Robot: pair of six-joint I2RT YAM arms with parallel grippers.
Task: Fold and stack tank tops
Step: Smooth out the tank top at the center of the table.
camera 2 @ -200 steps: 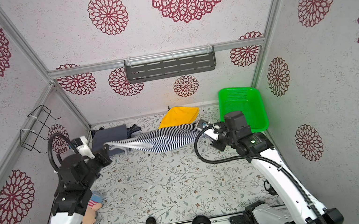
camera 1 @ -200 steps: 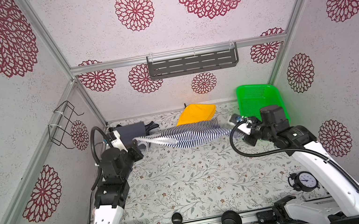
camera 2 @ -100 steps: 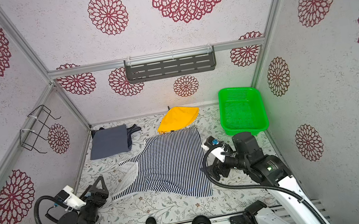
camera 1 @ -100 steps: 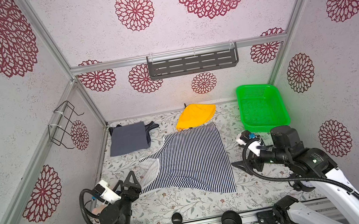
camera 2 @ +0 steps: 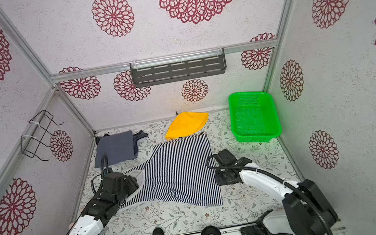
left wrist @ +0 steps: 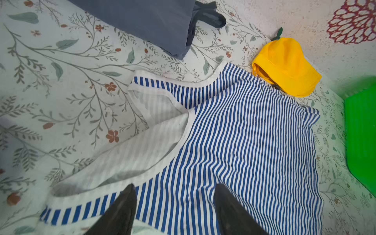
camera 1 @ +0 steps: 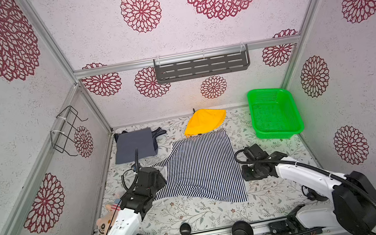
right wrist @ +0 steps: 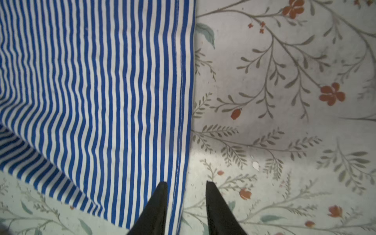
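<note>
Left pincer (left wrist: 174, 188) agape over striped tank top (left wrist: 244, 132)

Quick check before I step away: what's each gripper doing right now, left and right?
Left gripper: open, holding nothing, over the striped tank top.
Right gripper: open, jaws either side of that top's side edge, holding nothing.

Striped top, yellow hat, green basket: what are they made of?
Striped top: thin, soft cloth, possibly a knit, matte; it drapes, creases and has a stitched hem.
Yellow hat: matte cloth, perhaps cotton; it slumps in soft folds.
Green basket: moulded plastic with a slight sheen; rigid walls, perforated mesh.
</note>
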